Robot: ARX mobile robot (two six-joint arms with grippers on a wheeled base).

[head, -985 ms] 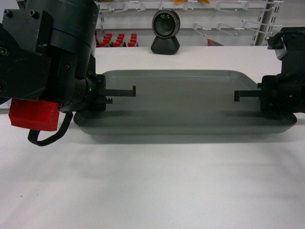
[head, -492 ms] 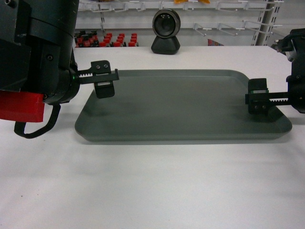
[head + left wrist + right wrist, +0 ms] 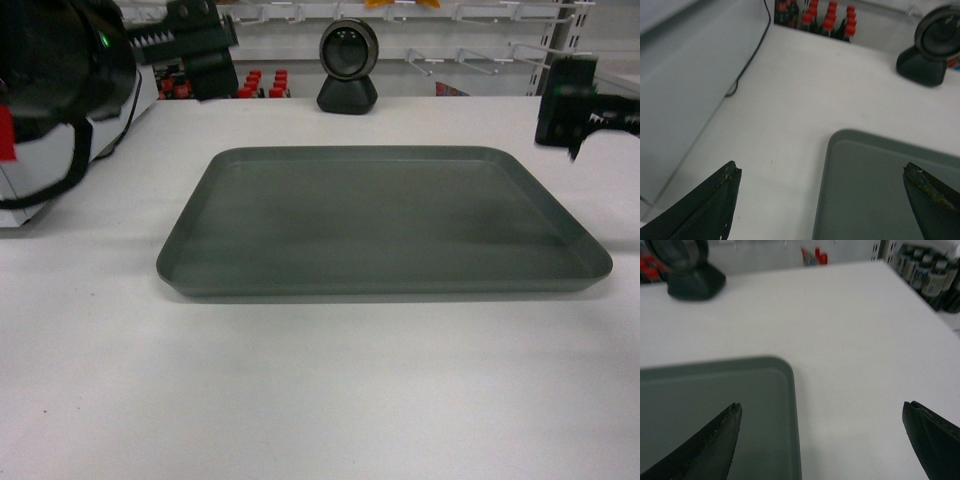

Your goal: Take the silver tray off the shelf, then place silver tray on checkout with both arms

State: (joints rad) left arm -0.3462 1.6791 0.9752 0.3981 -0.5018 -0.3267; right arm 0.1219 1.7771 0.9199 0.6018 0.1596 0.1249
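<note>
The silver tray (image 3: pixel 385 225) lies flat on the white checkout (image 3: pixel 320 380), with nothing on it and nothing touching it. My left gripper (image 3: pixel 195 45) hangs open high above the counter, short of the tray's far left corner. In the left wrist view that gripper (image 3: pixel 822 172) spans the tray's (image 3: pixel 890 190) left rim from well above. My right gripper (image 3: pixel 565 110) is open too, raised off the tray's far right corner. The right wrist view has this gripper (image 3: pixel 822 409) wide apart over the tray's (image 3: pixel 715 405) right edge. I can pick out white shelving in the background.
A black dome scanner (image 3: pixel 347 65) stands on the counter behind the tray. A grey box (image 3: pixel 680 75) with a black cable (image 3: pixel 747 60) sits at the left. Red-capped bottles (image 3: pixel 815 15) stand beyond the far edge, dark bottles (image 3: pixel 930 275) off the right edge. White racks with hooks (image 3: pixel 480 15) fill the background.
Both grippers have left the tray's ends, rising and drawing outward and back. The tray, held slightly raised at first, now lies flat on the counter.
</note>
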